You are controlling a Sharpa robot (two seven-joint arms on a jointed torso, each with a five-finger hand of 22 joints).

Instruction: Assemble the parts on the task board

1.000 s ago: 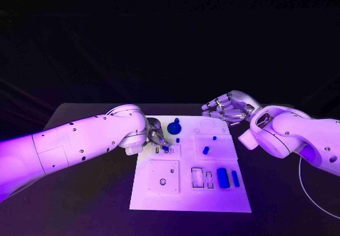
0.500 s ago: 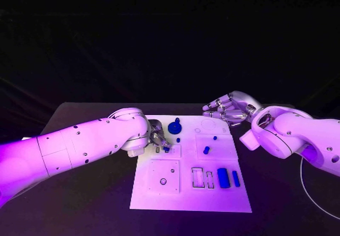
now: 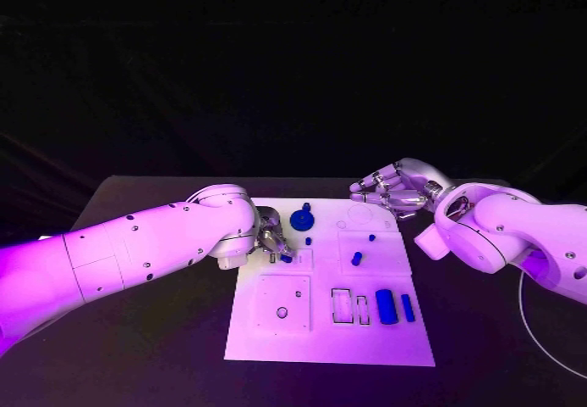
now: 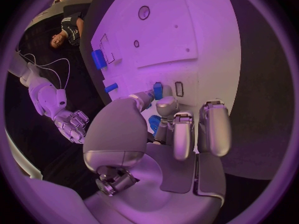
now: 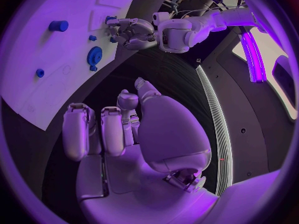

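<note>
On the head view: task board (image 3: 328, 339), white, mid-table; left hand (image 3: 268, 237) low over its left edge, fingers closed about a small blue part (image 3: 285, 257); blue gear (image 3: 301, 221) standing near the far edge; blue blocks (image 3: 385, 306) lying to the right of the near-right slots; right hand (image 3: 392, 190) hovering off the far-right corner, fingers curled, nothing in it. Left wrist view: left hand (image 4: 163, 129) pinching the blue part (image 4: 154, 123) just above the board (image 4: 212, 40), a second blue peg (image 4: 158, 90) beside a small slot. Right wrist view: right hand (image 5: 118, 129) curled and empty, board (image 5: 37, 59) and gear (image 5: 94, 56) well apart. Step judged: seating one part; next move calls for aligning it over its slot and pressing down.
</note>
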